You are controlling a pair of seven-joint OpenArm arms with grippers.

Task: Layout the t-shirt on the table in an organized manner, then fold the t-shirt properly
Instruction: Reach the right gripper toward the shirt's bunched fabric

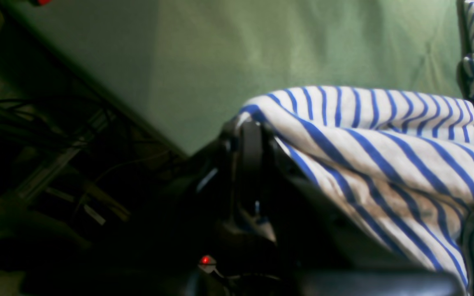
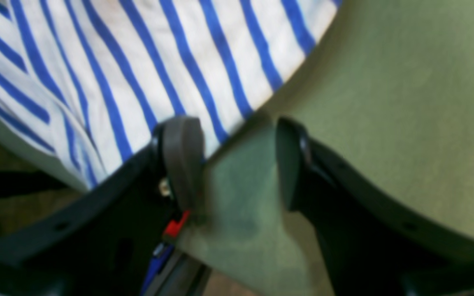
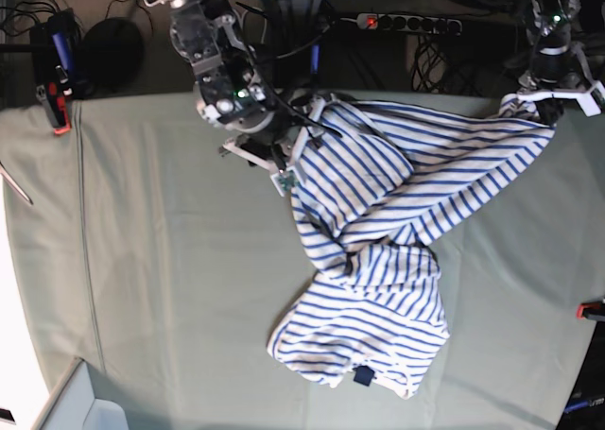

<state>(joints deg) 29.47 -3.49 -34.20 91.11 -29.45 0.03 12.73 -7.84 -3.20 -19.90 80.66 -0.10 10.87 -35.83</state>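
The shirt [image 3: 378, 250] lies bunched and twisted in the middle of the table [image 3: 161, 288], not flat or folded yet, with the left gripper [image 1: 248, 123] pinching one corner and the right gripper [image 2: 237, 160] open, holding nothing.

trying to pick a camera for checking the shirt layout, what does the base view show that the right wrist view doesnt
Only the base view shows the whole t-shirt bunched and stretched across the table, its small dark label at the neckline, and the left gripper holding one end. Only the right wrist view shows the right gripper with its jaws apart, over the shirt's edge. Both show blue-striped fabric on green cloth.
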